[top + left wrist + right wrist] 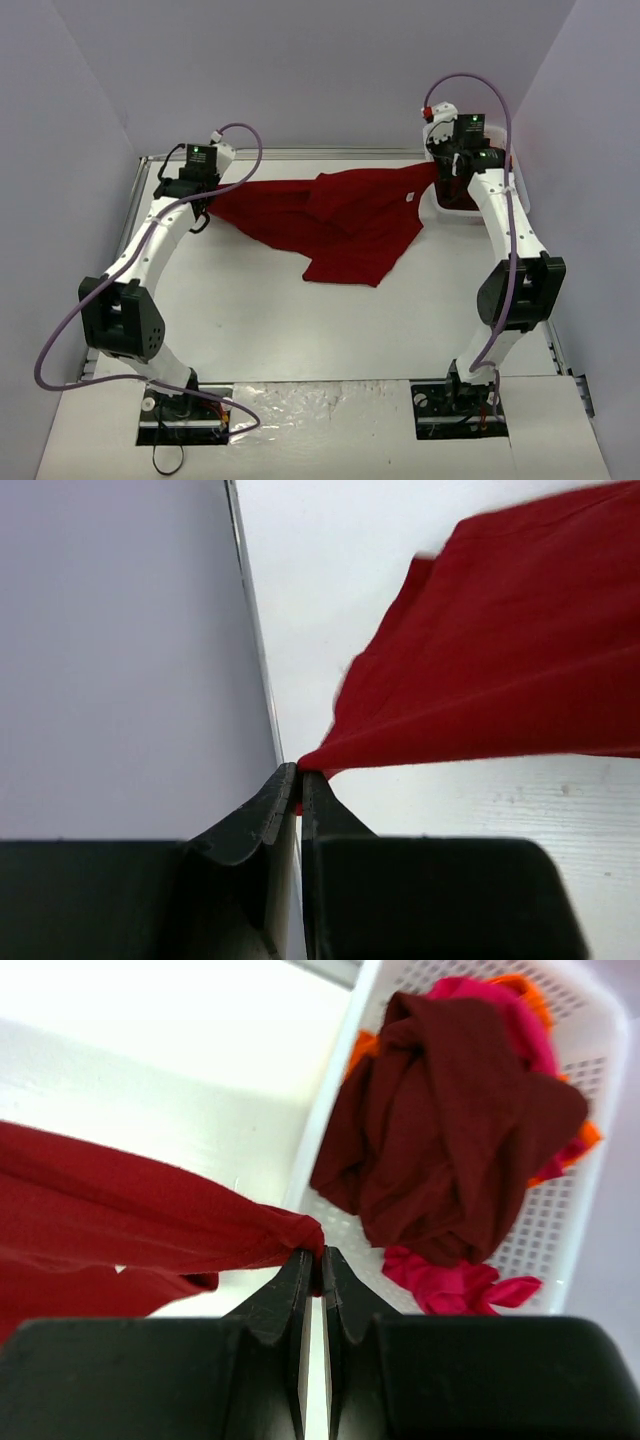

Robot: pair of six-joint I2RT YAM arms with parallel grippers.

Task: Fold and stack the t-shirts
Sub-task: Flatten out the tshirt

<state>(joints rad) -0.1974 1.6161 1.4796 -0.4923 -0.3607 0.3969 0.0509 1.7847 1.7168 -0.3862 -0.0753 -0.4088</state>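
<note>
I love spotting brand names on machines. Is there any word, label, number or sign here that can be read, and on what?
No text can be read anywhere in these pictures.
Red t-shirt: a small white patch by the collar, maybe a tag, is too small to read.
White basket and the shirts in it: no lettering shows.

White table (300,330), a dark red t-shirt (350,225) across its far half, a white basket (590,1070) far right.
</note>
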